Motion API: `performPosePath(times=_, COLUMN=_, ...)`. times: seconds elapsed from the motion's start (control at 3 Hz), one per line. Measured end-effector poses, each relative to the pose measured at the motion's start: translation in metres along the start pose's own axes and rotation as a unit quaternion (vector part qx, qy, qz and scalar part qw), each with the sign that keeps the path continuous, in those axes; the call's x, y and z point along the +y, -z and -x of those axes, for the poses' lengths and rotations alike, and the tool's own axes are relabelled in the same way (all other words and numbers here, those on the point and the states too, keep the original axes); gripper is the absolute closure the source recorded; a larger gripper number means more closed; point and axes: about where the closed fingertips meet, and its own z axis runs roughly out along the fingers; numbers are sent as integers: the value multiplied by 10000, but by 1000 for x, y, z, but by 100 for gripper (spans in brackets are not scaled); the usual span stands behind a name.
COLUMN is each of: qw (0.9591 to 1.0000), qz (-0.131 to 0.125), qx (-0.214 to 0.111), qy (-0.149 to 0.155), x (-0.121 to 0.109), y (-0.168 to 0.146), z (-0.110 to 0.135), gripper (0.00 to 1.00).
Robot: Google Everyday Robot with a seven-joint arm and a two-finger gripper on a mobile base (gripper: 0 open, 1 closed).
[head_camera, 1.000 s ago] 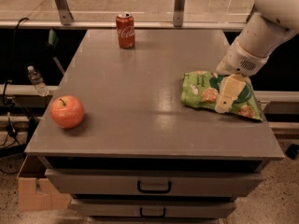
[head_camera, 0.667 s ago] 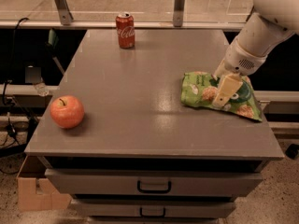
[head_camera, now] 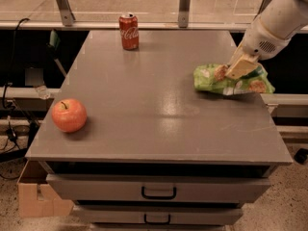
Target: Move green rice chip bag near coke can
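The green rice chip bag (head_camera: 210,79) is at the right side of the grey table (head_camera: 144,109), crumpled and raised a little off the top. My gripper (head_camera: 239,69) comes in from the upper right on a white arm and is shut on the bag's upper middle. The red coke can (head_camera: 129,31) stands upright at the table's far edge, left of centre, well apart from the bag and the gripper.
A red apple (head_camera: 69,115) sits near the table's front left. Drawers with dark handles (head_camera: 159,192) are below the table top. A rail with metal posts (head_camera: 184,6) runs behind the table. A cardboard box (head_camera: 36,196) lies on the floor at the left.
The gripper has risen and pulled back toward the table's far side, and the green bag has come up with it, bunched in its grip. The can and apple have not moved.
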Motion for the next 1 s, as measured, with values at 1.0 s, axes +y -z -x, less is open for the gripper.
performPosePath(times=1.0, qw=9961, qz=-558, qx=-682, qy=-63, x=-48, y=26, z=40, gripper=100)
